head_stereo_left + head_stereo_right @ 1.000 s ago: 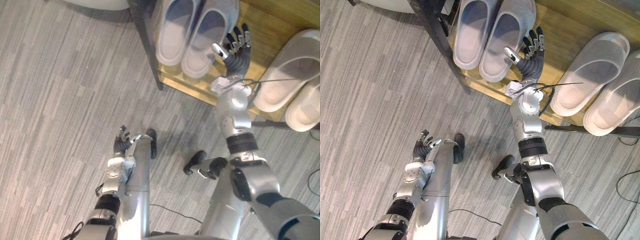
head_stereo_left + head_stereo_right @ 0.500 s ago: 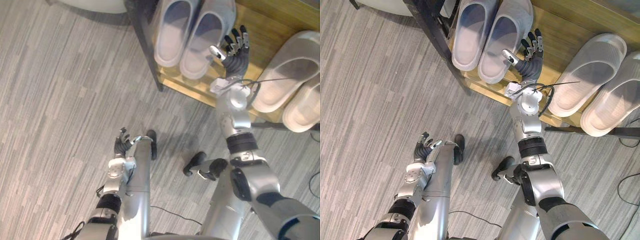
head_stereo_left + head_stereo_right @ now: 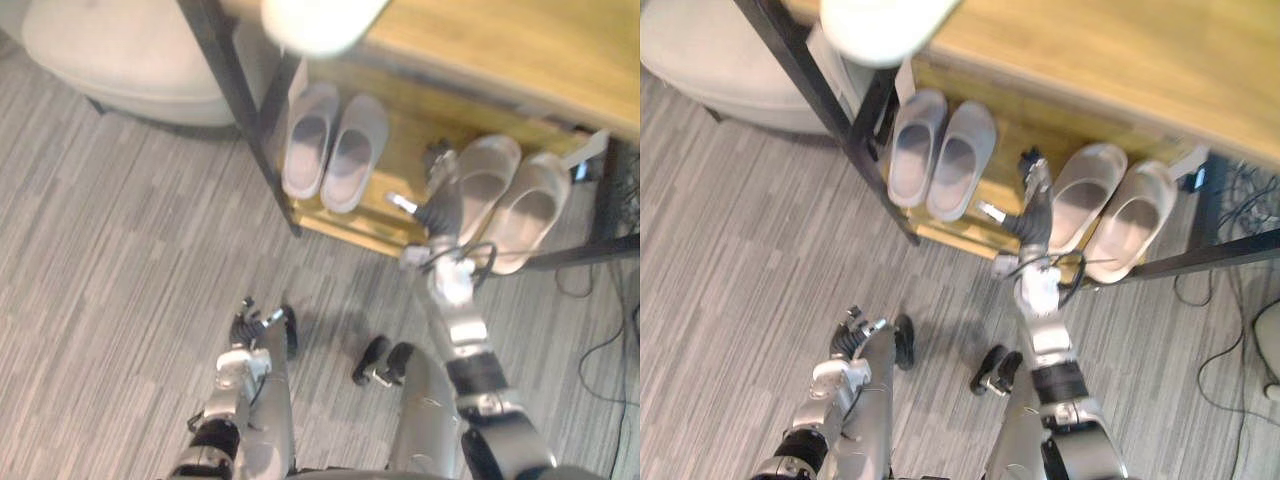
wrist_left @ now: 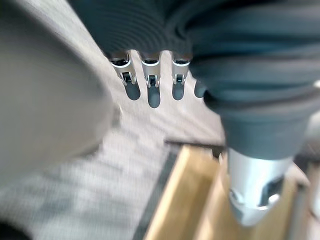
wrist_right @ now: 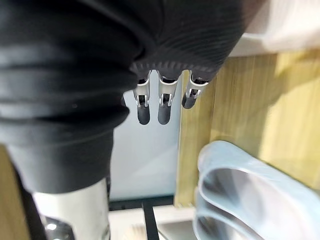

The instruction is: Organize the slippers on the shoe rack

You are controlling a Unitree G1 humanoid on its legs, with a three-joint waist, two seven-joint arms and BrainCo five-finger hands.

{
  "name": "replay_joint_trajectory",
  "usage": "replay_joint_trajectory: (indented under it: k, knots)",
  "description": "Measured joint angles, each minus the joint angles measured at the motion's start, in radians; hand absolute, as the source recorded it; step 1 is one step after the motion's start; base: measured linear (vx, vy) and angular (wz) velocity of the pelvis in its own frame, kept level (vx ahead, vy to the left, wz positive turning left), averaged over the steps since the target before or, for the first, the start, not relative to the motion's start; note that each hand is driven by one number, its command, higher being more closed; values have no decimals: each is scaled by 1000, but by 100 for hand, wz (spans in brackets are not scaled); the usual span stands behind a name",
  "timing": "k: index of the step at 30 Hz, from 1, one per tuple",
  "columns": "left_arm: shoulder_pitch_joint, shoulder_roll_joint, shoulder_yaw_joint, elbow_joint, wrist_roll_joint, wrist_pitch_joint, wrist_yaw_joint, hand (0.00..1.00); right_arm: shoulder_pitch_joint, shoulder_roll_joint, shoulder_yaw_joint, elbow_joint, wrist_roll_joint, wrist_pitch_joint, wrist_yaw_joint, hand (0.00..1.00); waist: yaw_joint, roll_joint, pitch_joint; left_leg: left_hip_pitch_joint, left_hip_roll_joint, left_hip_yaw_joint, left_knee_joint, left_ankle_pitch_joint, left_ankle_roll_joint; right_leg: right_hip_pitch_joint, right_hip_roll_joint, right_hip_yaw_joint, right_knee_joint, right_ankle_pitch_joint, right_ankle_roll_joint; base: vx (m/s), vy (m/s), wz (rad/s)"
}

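A pair of grey slippers [image 3: 335, 150] lies side by side on the left of the wooden bottom shelf [image 3: 385, 225] of the shoe rack. A pale beige pair [image 3: 510, 200] lies further right on the same shelf. My right hand [image 3: 441, 200] reaches between the pairs, open, with its straight fingers along the left side of the nearer beige slipper and its thumb spread towards the grey pair. In the right wrist view its fingers [image 5: 158, 107] hang straight above a pale slipper [image 5: 250, 190]. My left hand [image 3: 250, 320] hangs open low over the carpet, holding nothing.
A black rack post [image 3: 250, 140] stands left of the grey pair. The wooden upper shelf [image 3: 500, 50] overhangs the slippers and carries a white object [image 3: 320, 20]. A pale round seat [image 3: 120, 60] sits on the carpet to the left. Cables [image 3: 600, 300] trail to the right.
The camera has pulled back and now shows the upper shelf. My right hand has shifted from beside the grey pair over to the beige pair. The left hand still hangs low.
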Motion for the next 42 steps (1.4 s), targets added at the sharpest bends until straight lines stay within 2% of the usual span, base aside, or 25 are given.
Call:
replay_joint_trajectory:
  k: [3,5,7,12,17,21,23,29,34,38,42]
  knots:
    - [44,-8,-39,31,18,0,-12,0,117,31,43,1,-45,3,40,0,-21,-28,-37,130,-4,25,-115,22,-5,120,30,-5,-126,40,18,109,40,-11]
    - [59,-1,-81,80,35,2,-25,0,171,32,51,44,-83,3,66,0,-33,-36,-73,203,-11,37,-193,41,-6,190,50,-12,-217,72,28,151,70,-12]
    - [70,17,-131,117,56,7,-40,0,220,11,37,152,-120,12,95,0,-46,-45,-99,313,-33,60,-321,83,-5,285,69,-14,-347,124,46,142,67,-8]
    - [117,44,-131,129,105,15,-45,0,332,2,-22,333,-171,35,134,0,-78,-23,-151,483,-70,89,-535,159,-4,443,108,-24,-573,221,73,149,43,-4]
    - [143,71,-146,143,144,15,-47,0,426,4,-96,536,-220,49,144,0,-90,3,-192,657,-93,125,-737,232,-8,591,152,-16,-769,308,88,88,-5,-17]
    - [138,73,-207,130,161,14,-49,0,464,4,-133,669,-232,66,150,0,-95,10,-214,716,-100,125,-800,258,-9,627,163,-13,-802,321,91,-8,-5,-3]
    - [140,73,-238,99,161,14,-52,0,464,6,-141,675,-224,66,154,0,-98,11,-217,725,-104,126,-818,270,-8,625,166,-7,-802,325,89,-40,5,-4]
    - [151,75,-446,-157,151,8,-93,0,470,8,-144,703,-184,65,173,0,-101,17,-232,774,-116,107,-869,301,2,665,168,-19,-822,332,87,-53,7,8]
    - [155,75,-612,-496,55,-7,-170,0,470,15,-159,714,-155,65,174,0,-100,31,-237,781,-125,74,-872,301,1,692,158,-43,-826,323,94,-38,-7,19]
    - [120,74,-677,-636,-20,-27,-194,0,464,16,-143,723,-155,65,176,0,-99,40,-247,780,-126,72,-875,300,1,692,159,-39,-827,323,94,-5,-5,1]
    - [27,73,-681,-754,-58,-42,-185,0,455,16,-114,738,-153,64,177,0,-99,41,-257,779,-125,72,-875,298,-1,693,165,-38,-835,323,94,20,-16,-1]
